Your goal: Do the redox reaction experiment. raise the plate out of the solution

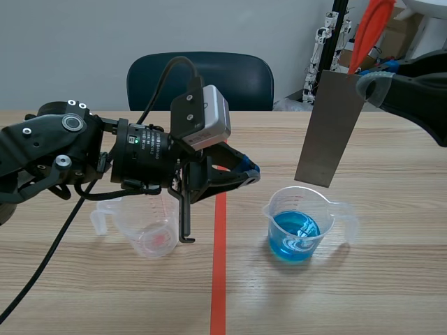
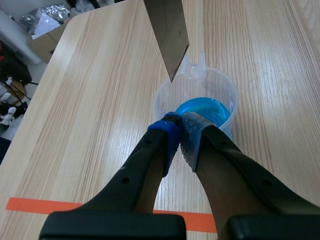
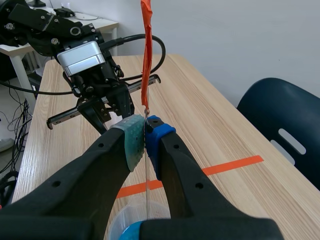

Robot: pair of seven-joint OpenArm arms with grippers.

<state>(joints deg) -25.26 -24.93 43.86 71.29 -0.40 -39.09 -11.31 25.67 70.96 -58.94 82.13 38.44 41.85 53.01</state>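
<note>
Grey metal plate (image 1: pixel 330 129) (image 2: pixel 167 35) hangs near-vertical, slightly tilted, over the clear beaker (image 1: pixel 334 209) (image 2: pixel 222 82). Its lower edge is just above the rim and out of the blue solution (image 1: pixel 293 236) (image 2: pixel 207 110).

R gripper (image 1: pixel 368 89) (image 3: pixel 145 137): fingers narrow, clamped on the plate's upper part. In the R wrist view the plate shows edge-on as a thin line (image 3: pixel 146 170) between the pads (image 3: pixel 131 140). An orange strip (image 1: pixel 370 28) (image 3: pixel 145 55) rises above the grip pt.

L gripper (image 1: pixel 251 171) (image 2: pixel 180 135): fingers closed, pads meeting, nothing between them. It is raised off the table (image 1: pixel 391 293), tips near the beaker on its L side.

A 2nd clear beaker (image 1: pixel 150 234) stands under the L arm; a faint pink mark shows at its base. An orange tape line (image 1: pixel 220 265) runs btwn the two beakers. A dark blue chair (image 1: pixel 202 80) stands at the table's far edge.
</note>
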